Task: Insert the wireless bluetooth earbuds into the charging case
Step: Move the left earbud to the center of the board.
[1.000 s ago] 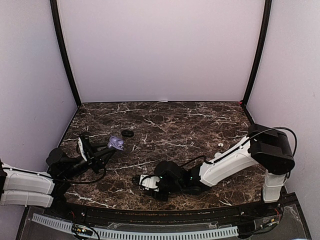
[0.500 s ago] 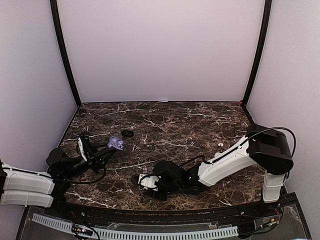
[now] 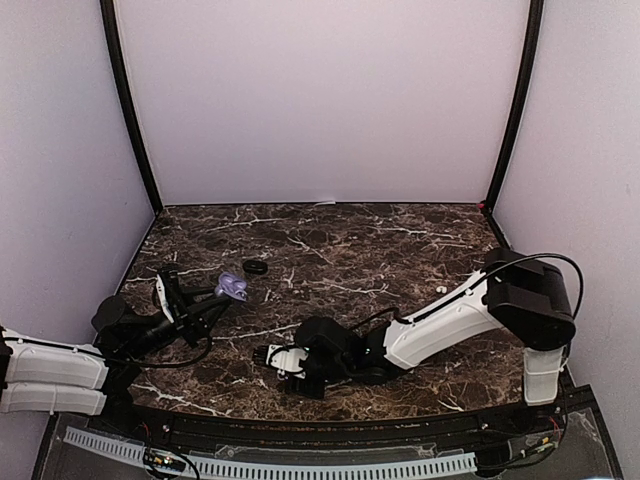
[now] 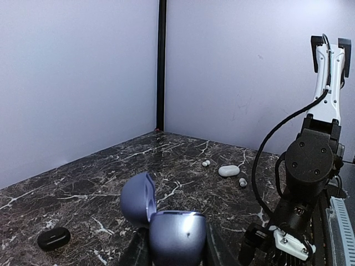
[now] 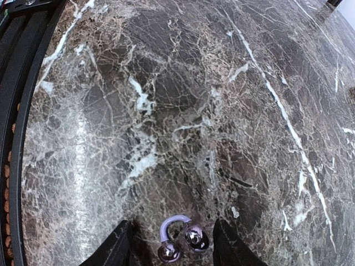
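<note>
My left gripper [image 4: 175,254] is shut on a purple charging case [image 4: 172,233] with its lid [image 4: 137,198] standing open, held well above the table at the left [image 3: 232,287]. My right gripper [image 5: 171,223] is open low over the table's front middle [image 3: 272,358]. Its two dark fingers stand on either side of a purple clip-shaped earbud [image 5: 180,241] that lies on the marble, touching neither. Two small white earbuds [image 4: 206,163] [image 4: 242,182] lie farther right beside a white oval case [image 4: 228,170].
A flat black oval object [image 3: 256,267] lies on the marble behind the purple case, also in the left wrist view [image 4: 54,238]. The right arm [image 3: 440,325] stretches low across the right front of the table. Purple walls enclose the table on three sides.
The right gripper has slid a little to the left along the table and its jaws have widened. The left arm and the purple case have not moved.
</note>
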`<state>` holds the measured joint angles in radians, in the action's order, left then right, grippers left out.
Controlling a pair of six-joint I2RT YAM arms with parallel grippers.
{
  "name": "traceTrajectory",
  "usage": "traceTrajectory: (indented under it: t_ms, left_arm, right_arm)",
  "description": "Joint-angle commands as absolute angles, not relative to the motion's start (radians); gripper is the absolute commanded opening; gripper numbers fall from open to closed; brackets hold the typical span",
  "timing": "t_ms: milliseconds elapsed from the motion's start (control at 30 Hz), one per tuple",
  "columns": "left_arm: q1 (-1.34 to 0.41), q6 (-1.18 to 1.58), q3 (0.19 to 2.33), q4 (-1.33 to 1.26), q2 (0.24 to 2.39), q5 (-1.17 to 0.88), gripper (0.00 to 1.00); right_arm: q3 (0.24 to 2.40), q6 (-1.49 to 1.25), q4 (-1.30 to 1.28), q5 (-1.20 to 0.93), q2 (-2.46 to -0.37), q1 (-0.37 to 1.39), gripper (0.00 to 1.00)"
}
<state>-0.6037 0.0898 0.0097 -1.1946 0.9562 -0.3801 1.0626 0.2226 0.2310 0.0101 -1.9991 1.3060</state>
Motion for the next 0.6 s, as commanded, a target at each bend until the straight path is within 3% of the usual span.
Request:
traceTrajectory:
  t_ms: [0,200,567]
  left_arm:
    - [-0.598,0.080,0.000,-1.204,0.942,-0.376,0.18]
    - [-0.598,0.079,0.000,-1.203,0.944,-0.374,0.18]
    - [-0.598,0.080,0.002,-1.205,0.951,-0.379,0.18]
  right_arm:
    - [1.109,0.192,0.180,-0.067,-2.026,1.277,0.49]
    - [1.125,0.176,0.119,-0.169,-2.024,1.243,0.42]
    - [1.032,0.135,0.177,-0.150,-1.937,1.221,0.25]
